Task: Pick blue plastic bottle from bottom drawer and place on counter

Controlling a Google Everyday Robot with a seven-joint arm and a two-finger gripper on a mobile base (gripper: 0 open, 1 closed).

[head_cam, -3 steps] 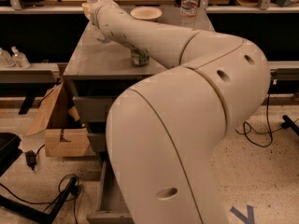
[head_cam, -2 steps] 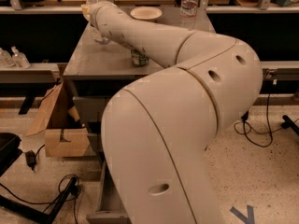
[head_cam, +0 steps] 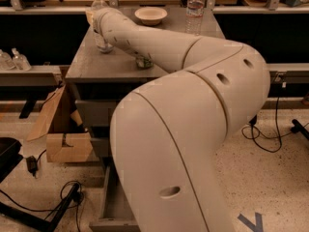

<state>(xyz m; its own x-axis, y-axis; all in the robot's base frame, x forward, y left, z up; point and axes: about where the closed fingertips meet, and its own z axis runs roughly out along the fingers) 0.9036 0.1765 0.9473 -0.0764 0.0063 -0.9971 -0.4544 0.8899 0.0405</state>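
The blue plastic bottle (head_cam: 100, 37), clear with a white cap, stands upright at the far left of the grey counter (head_cam: 91, 64). My arm reaches across the counter, and my gripper (head_cam: 94, 17) is at its far end, right against the bottle's upper part. The wrist hides most of the gripper. The bottom drawer (head_cam: 112, 204) is pulled open near the floor, and my arm's big elbow covers most of it. The part of the drawer floor that shows is bare grey.
On the counter stand a green can (head_cam: 144, 62) partly under my arm, a pale bowl (head_cam: 150, 15) and a taller water bottle (head_cam: 195, 6). Pump bottles (head_cam: 13, 60) sit on a shelf at left. A cardboard box (head_cam: 65, 141) and cables (head_cam: 43, 209) lie on the floor at left.
The arm's elbow has swung a little to the left. The gripper end stays by the bottle at the counter's far left.
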